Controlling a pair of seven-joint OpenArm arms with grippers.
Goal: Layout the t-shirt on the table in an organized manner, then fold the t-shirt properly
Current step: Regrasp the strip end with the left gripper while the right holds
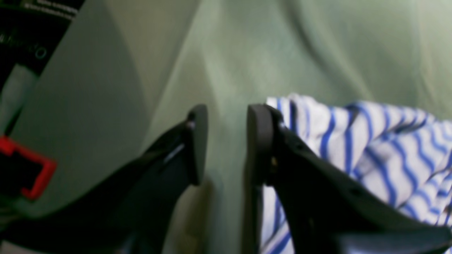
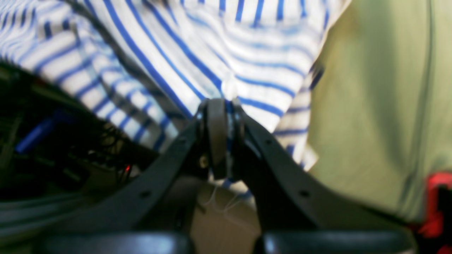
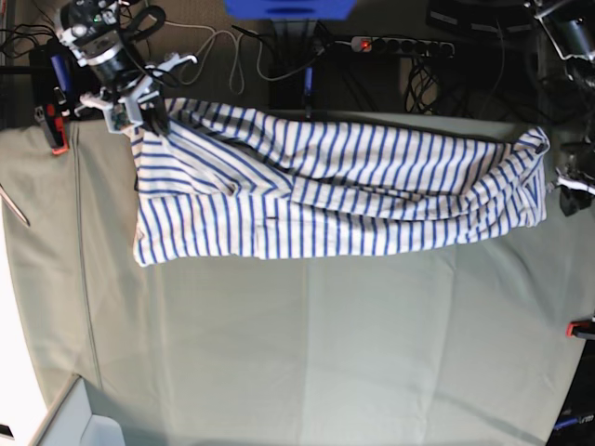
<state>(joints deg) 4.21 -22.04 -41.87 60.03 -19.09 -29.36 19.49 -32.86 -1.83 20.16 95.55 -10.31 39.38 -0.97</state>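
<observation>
The white, blue-striped t-shirt [image 3: 335,190] lies stretched in a long band across the far part of the table [image 3: 307,353]. My right gripper [image 3: 139,116] is at the far left corner, shut on a bunched edge of the shirt [image 2: 197,56]; in the right wrist view the cloth is pinched between its pads [image 2: 223,109]. My left gripper [image 1: 226,141] stands open a hand's width above the table cloth [image 1: 247,53], with nothing between its fingers. The shirt's end [image 1: 381,141] lies against the outer side of one finger [image 1: 259,141]. In the base view this gripper [image 3: 569,190] shows only partly at the right edge.
Red-and-black clamps sit on the table edges at the left [image 3: 58,135] and right [image 3: 581,327], one close to my left gripper [image 1: 35,169]. Cables and a power strip [image 3: 400,45] lie behind the table. A white box [image 3: 74,423] is at the near left corner.
</observation>
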